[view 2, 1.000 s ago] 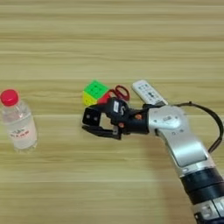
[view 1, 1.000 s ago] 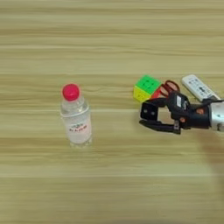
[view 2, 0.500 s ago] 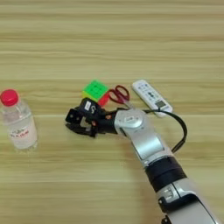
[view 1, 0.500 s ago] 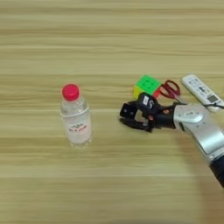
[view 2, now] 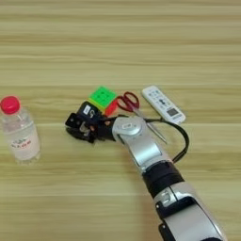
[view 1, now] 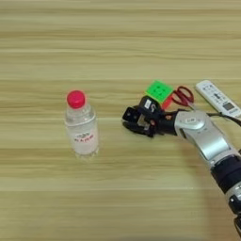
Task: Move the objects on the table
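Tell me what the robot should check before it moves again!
1. Bottle upright, red cap on: ok.
2. Bare table between gripper and bottle: ok.
3. Gripper free of the bottle, well to its right: ok.
4. Cube close behind the gripper, may get bumped; touching or not: cannot tell.
5. Scissors and remote lying flat beside the arm: ok.
6. Fingers open or shut: partly open.

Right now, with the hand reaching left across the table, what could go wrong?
1. The hand lies close beside the puzzle cube and the scissors, so the forearm might nudge them.
2. The bottle stands upright to its left; a sideways bump could probably tip it over.
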You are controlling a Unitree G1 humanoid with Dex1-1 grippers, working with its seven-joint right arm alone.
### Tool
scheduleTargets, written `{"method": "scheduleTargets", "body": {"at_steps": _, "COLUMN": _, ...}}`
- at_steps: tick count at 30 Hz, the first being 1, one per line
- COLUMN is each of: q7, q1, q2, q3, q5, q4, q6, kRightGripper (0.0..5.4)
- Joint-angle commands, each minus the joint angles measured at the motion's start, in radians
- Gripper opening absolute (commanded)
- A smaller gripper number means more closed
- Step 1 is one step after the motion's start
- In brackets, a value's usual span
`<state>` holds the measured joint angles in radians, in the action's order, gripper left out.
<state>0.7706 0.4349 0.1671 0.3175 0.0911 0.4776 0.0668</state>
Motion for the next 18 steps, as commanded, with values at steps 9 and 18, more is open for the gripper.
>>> {"method": "scheduleTargets", "body": {"at_steps": 9, "q7": -0.004, "q1": 0.056, "q2": 0.007, "q3": -0.020, "q5": -0.014, "q4": -0.056, "q6": -0.026, "kRightGripper": 3.80}}
{"method": "scheduleTargets", "body": {"at_steps": 18, "q7": -0.003, "q1": 0.045, "q2": -0.016, "q3": -0.062, "q5": -0.079, "q4": -0.169, "q6": -0.085, "kRightGripper": 4.57}}
